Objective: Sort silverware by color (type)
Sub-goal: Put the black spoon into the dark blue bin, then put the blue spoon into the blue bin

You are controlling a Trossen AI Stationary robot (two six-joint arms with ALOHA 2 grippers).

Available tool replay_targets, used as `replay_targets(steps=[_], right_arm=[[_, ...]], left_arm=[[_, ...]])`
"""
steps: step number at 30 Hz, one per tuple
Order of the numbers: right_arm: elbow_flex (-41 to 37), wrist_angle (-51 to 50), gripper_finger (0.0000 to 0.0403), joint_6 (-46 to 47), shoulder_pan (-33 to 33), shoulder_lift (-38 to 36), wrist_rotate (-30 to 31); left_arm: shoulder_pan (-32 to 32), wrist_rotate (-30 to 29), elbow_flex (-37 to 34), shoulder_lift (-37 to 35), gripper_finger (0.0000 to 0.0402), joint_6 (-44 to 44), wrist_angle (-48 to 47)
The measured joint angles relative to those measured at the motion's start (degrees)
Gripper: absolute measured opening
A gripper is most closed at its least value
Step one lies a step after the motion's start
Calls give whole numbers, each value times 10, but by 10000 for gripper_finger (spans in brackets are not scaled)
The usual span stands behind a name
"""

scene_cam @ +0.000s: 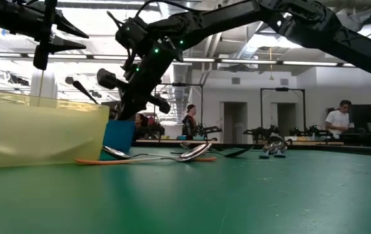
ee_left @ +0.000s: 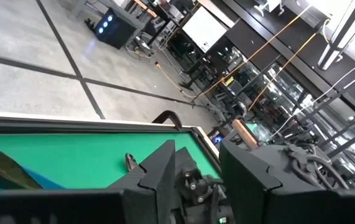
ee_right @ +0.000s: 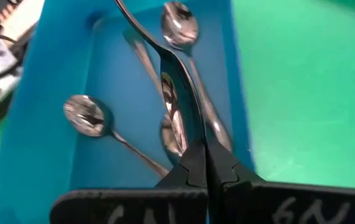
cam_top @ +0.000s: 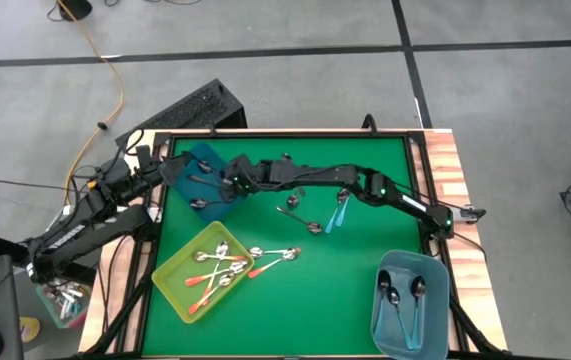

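My right gripper (ee_right: pixel 205 165) hangs over the blue bin (cam_top: pixel 190 165) at the table's far left, shut on a dark grey spoon (ee_right: pixel 177 93). Several dark grey spoons (ee_right: pixel 87 118) lie on the bin's floor. Loose on the mat lie dark spoons (cam_top: pixel 300 215), two teal-handled spoons (cam_top: pixel 337 215) and orange-handled spoons (cam_top: pixel 275 255). My left gripper (ee_left: pixel 205 171) waits open with nothing between its fingers, drawn back at the table's far left corner (cam_top: pixel 150 160). My right gripper pinches the dark grey spoon by its bowl end (ee_right: pixel 189 140) between its two shut fingers. The fingers slant down from the table's right side and lie along the spoon. The spoon is lifted clear above the blue bin, and its handle (ee_right: pixel 130 18) reaches away past the fingertips.
A yellow-green bin (cam_top: pixel 175 290) with orange-handled spoons stands near left. A light blue bin (cam_top: pixel 385 305) with teal-handled spoons stands near right. A black box (cam_top: pixel 190 110) sits beyond the far left corner. People stand in the room behind.
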Motion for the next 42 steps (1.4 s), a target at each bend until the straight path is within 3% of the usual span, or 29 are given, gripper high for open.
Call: replay_targets(steps=[13,21,42], right_arm=[[1,-23,1,-36,-3,13,-50],[1,-19,13,-48,-5,19,-50],[14,-20,107,-109,-18,-11,-50]], left_arm=[[0,-7,0,0,110,0,0],[0,-8,0,0,110,0,0],[0,-8,0,0,110,0,0]])
